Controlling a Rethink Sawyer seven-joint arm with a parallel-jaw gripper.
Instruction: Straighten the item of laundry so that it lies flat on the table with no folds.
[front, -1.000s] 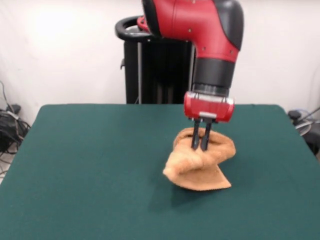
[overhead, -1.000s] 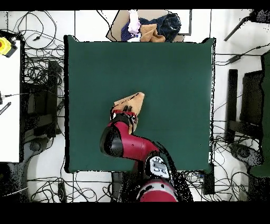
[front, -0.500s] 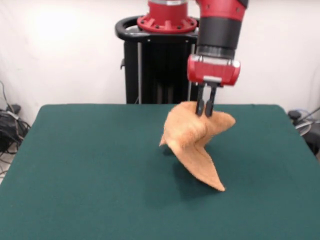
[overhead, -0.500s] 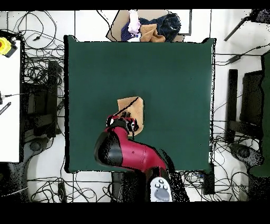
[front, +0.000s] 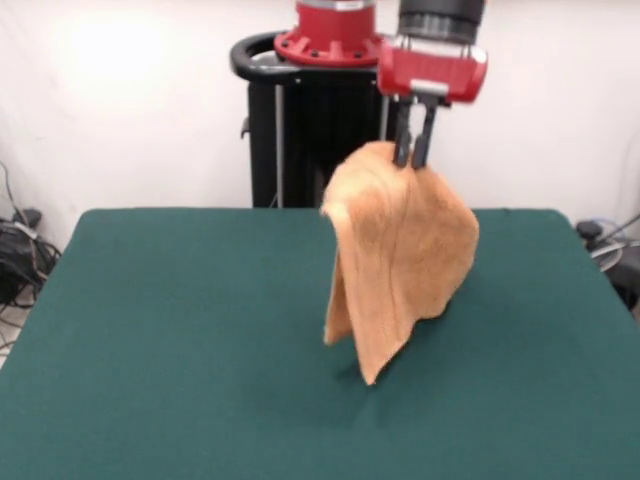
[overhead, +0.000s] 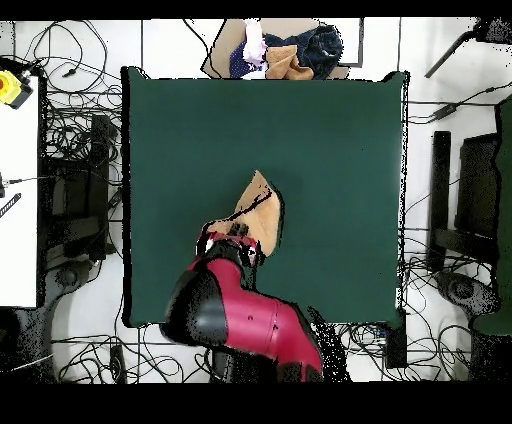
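Note:
The light orange-tan towel (front: 400, 255) hangs in folds from my gripper (front: 413, 160), which is shut on its top edge, high above the dark green table (front: 170, 340). The towel's lowest corner hangs just above the table or barely touches it; I cannot tell which. In the overhead view the towel (overhead: 260, 212) shows just beyond the red arm, which ends in the gripper (overhead: 232, 232), over the table (overhead: 330, 150) nearer the robot's side.
The black pedestal (front: 300, 120) stands behind the table's far edge. A pile of other clothes (overhead: 290, 50) lies off the table's far edge in the overhead view. Cables and stands (overhead: 75, 180) surround the table.
My gripper has risen with the towel. The towel was bunched on the table, then lifted, and now hangs long and unrolled off the surface.

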